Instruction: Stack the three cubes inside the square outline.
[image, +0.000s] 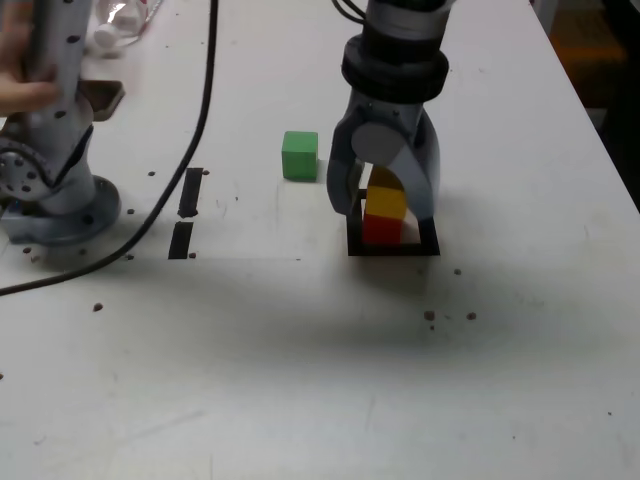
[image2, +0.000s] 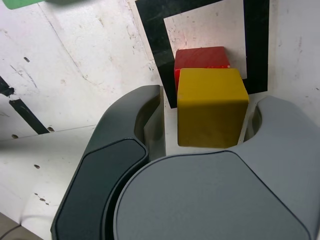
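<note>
A yellow cube (image: 386, 203) (image2: 212, 107) sits on top of a red cube (image: 380, 230) (image2: 201, 57), inside the square outline (image: 395, 248) (image2: 155, 30) of black tape. My gripper (image: 385, 205) (image2: 210, 107) reaches down around the yellow cube with a finger on each side. In the wrist view a clear gap shows between the dark finger (image2: 150, 115) and the cube, and the grey finger (image2: 270, 120) stands close to the other side. The gripper is open. A green cube (image: 299, 156) (image2: 20, 3) lies alone on the table, to the exterior view's left of the outline.
Two short black tape strips (image: 190, 192) (image: 181, 240) lie further to the exterior view's left. A grey arm base (image: 50, 190) stands at the left edge, with a hand (image: 20, 90) on it and a black cable (image: 205, 110) trailing past. The table's edge (image: 600, 130) runs along the right.
</note>
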